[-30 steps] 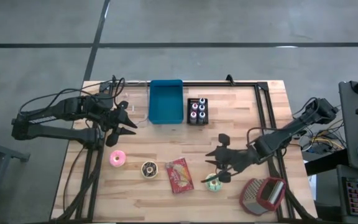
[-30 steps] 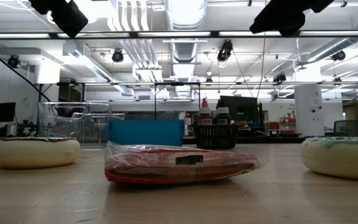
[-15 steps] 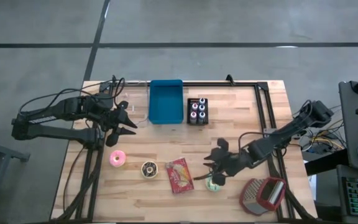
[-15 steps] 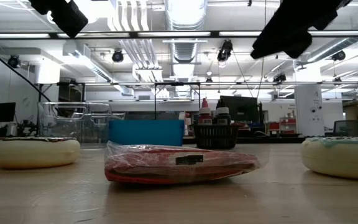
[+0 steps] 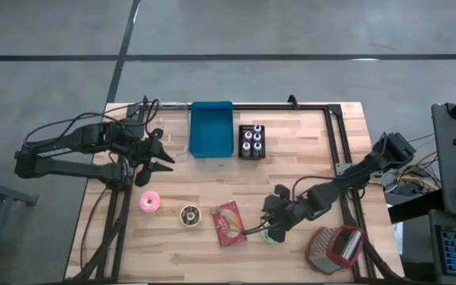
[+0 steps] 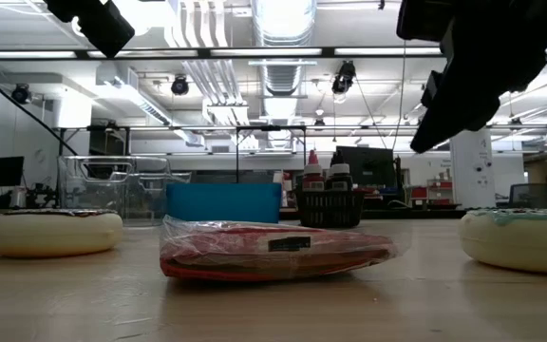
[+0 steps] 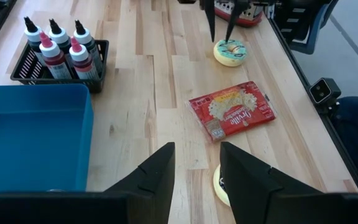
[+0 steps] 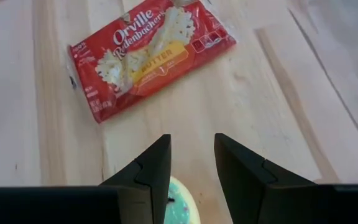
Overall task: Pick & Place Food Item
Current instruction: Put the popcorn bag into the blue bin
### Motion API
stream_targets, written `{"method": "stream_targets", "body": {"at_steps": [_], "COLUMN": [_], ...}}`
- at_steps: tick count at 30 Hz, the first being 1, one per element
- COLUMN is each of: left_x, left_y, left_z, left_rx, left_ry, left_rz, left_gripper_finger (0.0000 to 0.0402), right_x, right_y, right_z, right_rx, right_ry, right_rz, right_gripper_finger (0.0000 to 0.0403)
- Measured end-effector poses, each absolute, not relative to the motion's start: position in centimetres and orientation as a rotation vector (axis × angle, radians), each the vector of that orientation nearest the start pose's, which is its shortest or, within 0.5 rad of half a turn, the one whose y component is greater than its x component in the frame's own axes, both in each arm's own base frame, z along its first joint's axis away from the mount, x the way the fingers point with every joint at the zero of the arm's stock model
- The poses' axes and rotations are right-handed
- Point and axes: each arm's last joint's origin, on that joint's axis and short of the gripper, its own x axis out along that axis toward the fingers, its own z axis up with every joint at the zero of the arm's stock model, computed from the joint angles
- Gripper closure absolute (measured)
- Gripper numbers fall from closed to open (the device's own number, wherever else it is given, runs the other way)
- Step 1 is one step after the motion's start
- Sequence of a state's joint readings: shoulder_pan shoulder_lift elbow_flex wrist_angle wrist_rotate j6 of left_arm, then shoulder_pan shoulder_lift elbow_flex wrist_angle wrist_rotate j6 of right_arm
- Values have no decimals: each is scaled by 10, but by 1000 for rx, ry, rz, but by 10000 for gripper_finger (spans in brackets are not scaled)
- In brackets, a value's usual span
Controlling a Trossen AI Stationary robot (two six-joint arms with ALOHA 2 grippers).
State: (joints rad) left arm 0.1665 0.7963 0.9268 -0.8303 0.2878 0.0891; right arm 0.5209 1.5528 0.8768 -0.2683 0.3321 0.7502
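Observation:
A mint-iced donut [image 7: 229, 51] lies flat on the wooden table near its front edge, right of a red popcorn packet [image 5: 229, 222]. My right gripper [image 8: 192, 140] hangs open just above the donut [image 8: 182, 199], slanting down and touching nothing. In the low view it shows as a dark shape [image 6: 482, 66] above the donut [image 6: 520, 239]. My left gripper [image 5: 167, 156] waits open above the table's far left part.
A pink donut [image 5: 149, 201] and a chocolate-topped donut [image 5: 190, 214] lie left of the packet. A blue bin [image 5: 211, 128] and a black basket of bottles [image 5: 251, 141] stand at the far side. A red and grey box [image 5: 335, 247] sits at the near right corner.
My right gripper has come down and toward the near edge, over the mint-iced donut, and its wrist has rolled. The donut and the packet have stayed in place.

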Motion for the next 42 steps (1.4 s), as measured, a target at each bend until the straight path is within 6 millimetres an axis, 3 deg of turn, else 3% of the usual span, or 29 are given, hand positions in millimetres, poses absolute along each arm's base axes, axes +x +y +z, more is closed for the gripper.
{"method": "stream_targets", "body": {"at_steps": [6,13,19,26,36,42], "left_x": [143,143,143,143,143,143], "left_y": [16,16,16,16,16,16], "left_z": [322,322,322,322,322,322], "left_rx": [-72,-72,-72,-72,-72,-72], "left_ry": [676,676,676,676,676,676], "left_rz": [-147,-146,-147,-147,-147,-146], "left_gripper_finger": [268,268,268,268,268,268], "right_x": [280,300,305,304,304,314], "right_y": [148,143,151,151,151,155], "right_z": [174,158,152,152,152,132], "right_rx": [344,632,719,936,1076,1103], "right_ry": [779,707,768,770,767,764], "right_rz": [-123,-225,-98,-187,-244,-223], "right_gripper_finger": [273,244,226,229,217,209]}}
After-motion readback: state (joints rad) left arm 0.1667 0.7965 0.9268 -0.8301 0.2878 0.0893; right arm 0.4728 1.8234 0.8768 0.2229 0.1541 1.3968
